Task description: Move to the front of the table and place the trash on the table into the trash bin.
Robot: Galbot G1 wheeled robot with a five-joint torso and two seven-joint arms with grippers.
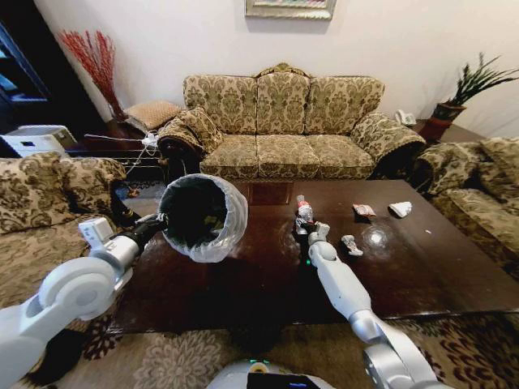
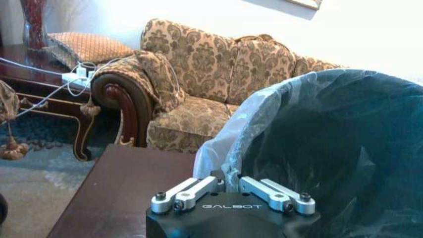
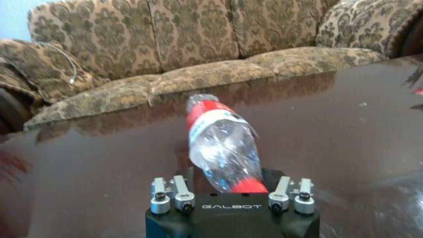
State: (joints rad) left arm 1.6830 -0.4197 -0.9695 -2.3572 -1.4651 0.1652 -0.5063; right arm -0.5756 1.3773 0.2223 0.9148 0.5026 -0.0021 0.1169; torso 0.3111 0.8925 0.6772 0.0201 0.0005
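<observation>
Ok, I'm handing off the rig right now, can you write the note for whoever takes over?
Left gripper: shut on the rim of the small round bag-lined trash bin, held tilted over the glossy dark brown table.
Right gripper: closing on the small clear plastic bottle with red label, at mid-table.
Done: something yellowish already in the bin.
Left: bottle, small wrapper, white paper wad, scrap.

Patterned sofa [image 1: 284,121] against pale wall [image 1: 162,40], possibly dried red branches [image 1: 93,57], potted plant [image 1: 470,85]
</observation>
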